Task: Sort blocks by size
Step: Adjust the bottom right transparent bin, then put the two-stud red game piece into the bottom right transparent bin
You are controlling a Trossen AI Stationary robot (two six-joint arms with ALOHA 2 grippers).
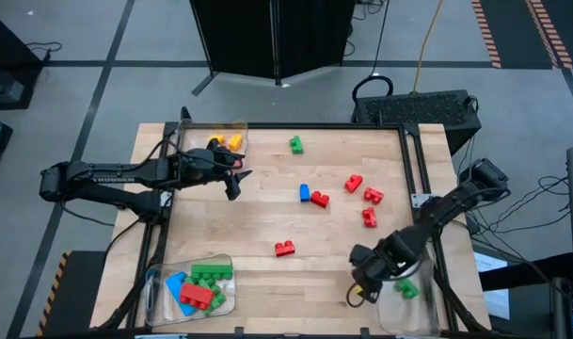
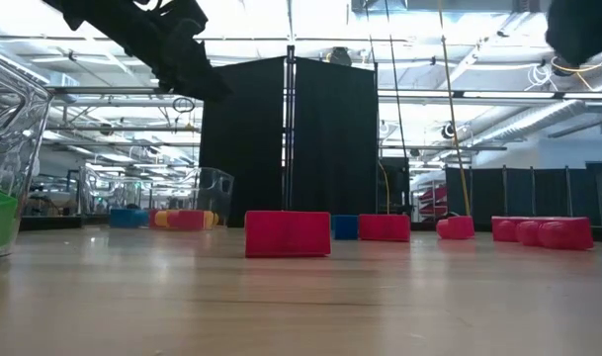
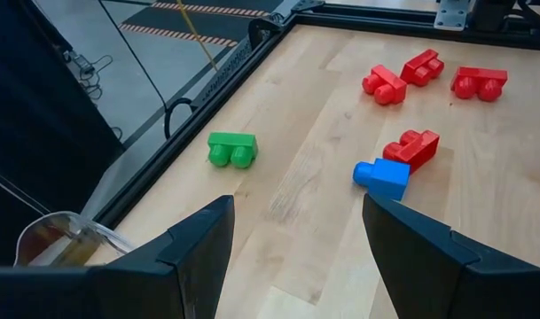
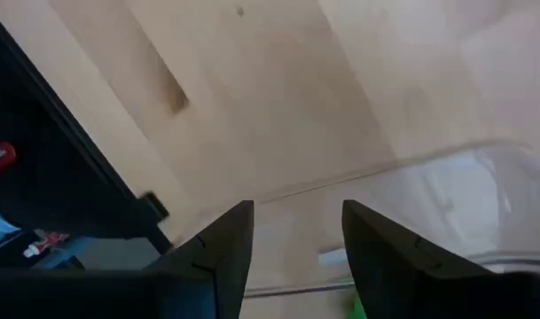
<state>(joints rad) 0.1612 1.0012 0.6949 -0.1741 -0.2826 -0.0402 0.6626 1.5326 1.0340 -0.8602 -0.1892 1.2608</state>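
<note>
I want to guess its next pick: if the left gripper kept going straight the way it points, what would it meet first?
Probably the blue block, touching a red block. The left gripper, open and empty, points across bare wood toward that pair; the green block lies off to one side. Depth is uncertain.

Wooden table [image 1: 267,221] – clear trays [image 1: 220,273] – black curtain [image 2: 291,138].

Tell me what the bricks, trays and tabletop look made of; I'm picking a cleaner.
Red brick: apparently glossy molded plastic, with saturated color and soft highlights. Tray: seemingly clear rigid plastic, since its contents show through. Tabletop: wood or wood-look, with pale planks, visible grain and a satin sheen.
</note>
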